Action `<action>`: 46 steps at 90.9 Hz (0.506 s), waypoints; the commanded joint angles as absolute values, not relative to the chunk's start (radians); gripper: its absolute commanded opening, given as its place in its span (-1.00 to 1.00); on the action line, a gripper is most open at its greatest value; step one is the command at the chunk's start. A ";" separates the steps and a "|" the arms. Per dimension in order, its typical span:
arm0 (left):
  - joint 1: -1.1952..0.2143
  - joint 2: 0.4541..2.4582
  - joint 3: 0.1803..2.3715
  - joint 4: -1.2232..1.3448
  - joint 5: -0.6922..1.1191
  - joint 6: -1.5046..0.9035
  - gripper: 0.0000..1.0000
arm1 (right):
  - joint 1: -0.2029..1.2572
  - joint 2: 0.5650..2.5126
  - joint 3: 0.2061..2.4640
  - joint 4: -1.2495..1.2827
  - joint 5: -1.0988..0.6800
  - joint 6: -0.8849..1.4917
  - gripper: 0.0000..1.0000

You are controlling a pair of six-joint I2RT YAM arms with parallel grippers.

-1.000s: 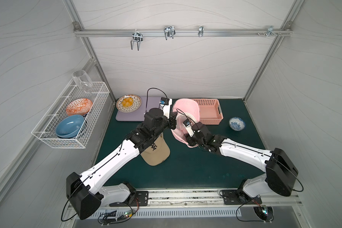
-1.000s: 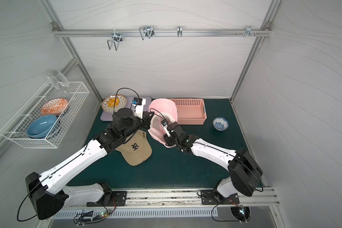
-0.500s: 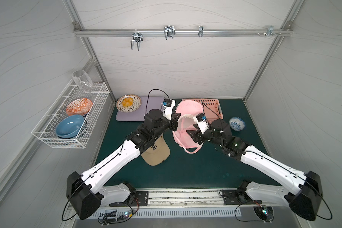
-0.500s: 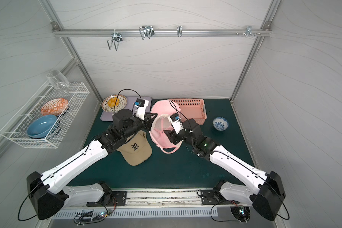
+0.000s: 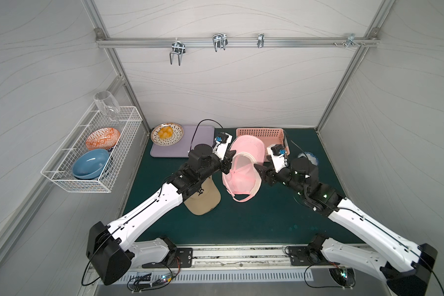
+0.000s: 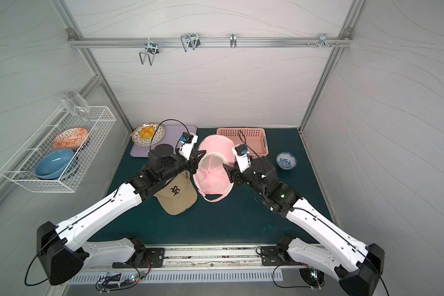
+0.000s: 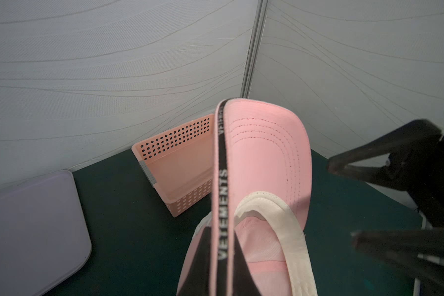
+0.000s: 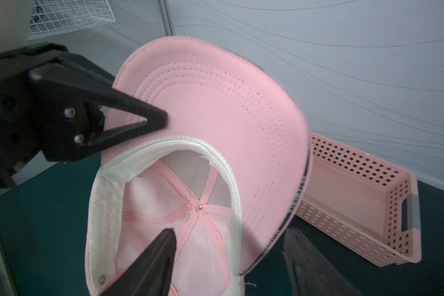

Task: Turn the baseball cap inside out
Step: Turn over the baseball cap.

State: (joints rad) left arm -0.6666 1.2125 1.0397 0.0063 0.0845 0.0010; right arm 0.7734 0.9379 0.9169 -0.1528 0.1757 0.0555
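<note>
The pink baseball cap point(image 5: 241, 176) point(image 6: 213, 176) hangs above the green mat with its white-lined inside point(image 8: 190, 202) facing up in both top views. Its brim point(image 7: 264, 159) points toward the back wall. My left gripper point(image 5: 230, 160) point(image 6: 199, 156) point(image 7: 222, 269) is shut on the brim's side edge, seen also in the right wrist view as the left gripper point(image 8: 162, 120). My right gripper point(image 5: 258, 170) point(image 6: 227, 170) point(image 8: 231, 230) is open at the cap's opposite side. One finger point(image 8: 151, 256) reaches into the crown and the other point(image 8: 308, 258) stays outside the brim.
A tan cap point(image 5: 203, 202) point(image 6: 177, 197) lies on the mat under my left arm. At the back stand a pink perforated basket point(image 5: 260, 133) point(image 6: 241, 133), a purple tray point(image 5: 185, 151) and a plate of yellow food point(image 5: 167, 133). A small blue-patterned bowl point(image 6: 286, 160) sits right; a wire rack point(image 5: 92, 153) hangs left.
My right arm has pulled back to the right and up from inside the cap, and its gripper has opened wider. The cap's inside now faces up. The left gripper keeps its hold.
</note>
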 commanded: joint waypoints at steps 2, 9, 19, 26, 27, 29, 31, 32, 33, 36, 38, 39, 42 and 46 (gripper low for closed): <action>-0.666 1.206 1.023 0.146 0.112 0.104 -1.00 | 0.704 0.914 0.952 -0.210 0.116 0.106 0.47; -0.666 1.208 1.010 0.177 0.108 0.140 -1.00 | 0.643 0.912 0.972 -0.246 0.011 0.153 0.48; -0.666 1.222 0.995 0.232 0.054 0.233 -1.00 | 0.539 0.913 1.033 -0.349 -0.137 0.303 0.52; -0.667 1.242 0.977 0.322 0.002 0.332 -1.00 | 0.471 0.926 1.074 -0.406 -0.282 0.389 0.52; -0.667 1.245 0.972 0.336 -0.002 0.348 -1.00 | 0.466 0.928 1.078 -0.410 -0.300 0.401 0.51; -0.667 1.251 0.964 0.373 -0.009 0.380 -1.00 | 0.457 0.930 1.085 -0.415 -0.328 0.417 0.52; -0.666 1.261 0.956 0.406 -0.012 0.414 -1.00 | 0.452 0.932 1.089 -0.419 -0.351 0.437 0.51; -0.667 1.264 0.953 0.432 -0.011 0.429 -1.00 | 0.450 0.933 1.091 -0.419 -0.359 0.443 0.51; -0.667 1.267 0.949 0.452 -0.011 0.443 -1.00 | 0.450 0.934 1.092 -0.418 -0.369 0.455 0.51; -0.667 1.277 0.940 0.494 -0.006 0.481 -1.00 | 0.449 0.936 1.096 -0.418 -0.391 0.495 0.52; -0.667 1.284 0.936 0.525 -0.001 0.502 -1.00 | 0.449 0.940 1.098 -0.416 -0.409 0.523 0.52; -0.667 1.288 0.933 0.535 0.002 0.512 -1.00 | 0.449 0.943 1.101 -0.416 -0.416 0.535 0.52; -0.668 1.296 0.928 0.564 0.013 0.542 -1.00 | 0.448 0.954 1.109 -0.419 -0.433 0.572 0.52; -0.670 1.307 0.926 0.591 0.022 0.580 -1.00 | 0.447 0.973 1.124 -0.426 -0.457 0.627 0.52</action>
